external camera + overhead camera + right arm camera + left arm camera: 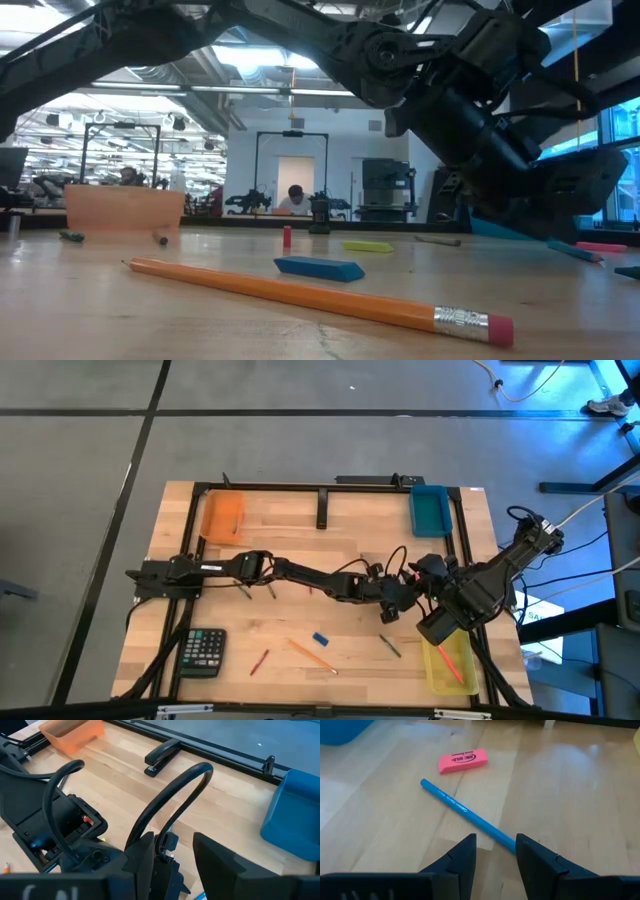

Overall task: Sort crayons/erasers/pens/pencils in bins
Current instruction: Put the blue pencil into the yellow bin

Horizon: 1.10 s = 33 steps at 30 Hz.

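A long blue pencil (465, 812) lies flat on the wooden table, with a pink eraser (462, 761) just beyond its far end. My left gripper (496, 847) is low over the table right of centre (392, 610). It is open, and the pencil's near end (509, 840) reaches in between its fingertips. My right gripper (172, 855) hangs open and empty above the table (428, 572), close to the left arm's cable loop. The orange bin (222, 515) stands far left, the teal bin (430, 510) far right and the yellow bin (448, 665) near right. My left gripper has its fingers slanting down on either side of the blue pencil's near end (509, 840), which runs up to one fingertip (522, 845). I cannot tell whether they touch. The pencil lies flat on the table.
A blue eraser (320, 639), an orange pencil (312, 656), a thin red stick (259, 662) and a dark pen (390, 646) lie near the front. A black calculator (203, 652) sits near left and a black bar (323, 510) at the far middle. A yellow eraser (368, 246) lies mid-table.
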Available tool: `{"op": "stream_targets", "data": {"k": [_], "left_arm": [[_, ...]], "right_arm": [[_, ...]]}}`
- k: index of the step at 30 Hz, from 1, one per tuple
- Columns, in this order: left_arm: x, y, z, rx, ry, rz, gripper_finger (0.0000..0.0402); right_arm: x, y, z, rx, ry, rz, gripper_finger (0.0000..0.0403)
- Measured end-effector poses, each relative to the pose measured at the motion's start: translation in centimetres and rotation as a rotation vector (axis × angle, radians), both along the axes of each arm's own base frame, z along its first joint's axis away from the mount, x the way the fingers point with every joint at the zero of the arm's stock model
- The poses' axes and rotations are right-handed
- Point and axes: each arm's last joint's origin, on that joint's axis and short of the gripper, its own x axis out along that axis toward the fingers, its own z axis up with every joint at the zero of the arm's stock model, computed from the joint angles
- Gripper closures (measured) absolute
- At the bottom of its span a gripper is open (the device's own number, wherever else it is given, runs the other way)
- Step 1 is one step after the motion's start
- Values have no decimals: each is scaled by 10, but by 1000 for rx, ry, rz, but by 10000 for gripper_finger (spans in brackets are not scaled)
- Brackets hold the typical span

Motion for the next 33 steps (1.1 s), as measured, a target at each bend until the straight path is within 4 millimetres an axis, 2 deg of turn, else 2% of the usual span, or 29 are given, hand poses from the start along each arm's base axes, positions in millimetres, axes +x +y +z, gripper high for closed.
{"op": "stream_targets", "data": {"k": [5, 12, 18, 21, 25, 33], "left_arm": [[0, 0, 0, -1, -2, 0, 272], [6, -5, 8, -86, -121, -16, 272], [8, -5, -11, -54, -126, 33, 272], [8, -4, -21, -43, -103, 35, 272], [6, -4, -24, -16, -66, 18, 272], [0, -3, -17, 92, 53, -60, 278]], "right_arm": [[0, 0, 0, 4, 2, 0, 261], [0, 0, 0, 4, 14, 9, 261], [1, 1, -1, 15, 21, 20, 261], [2, 2, -1, 22, 25, 27, 261], [2, 2, -1, 30, 31, 27, 261], [1, 3, -1, 31, 33, 30, 261]]}}
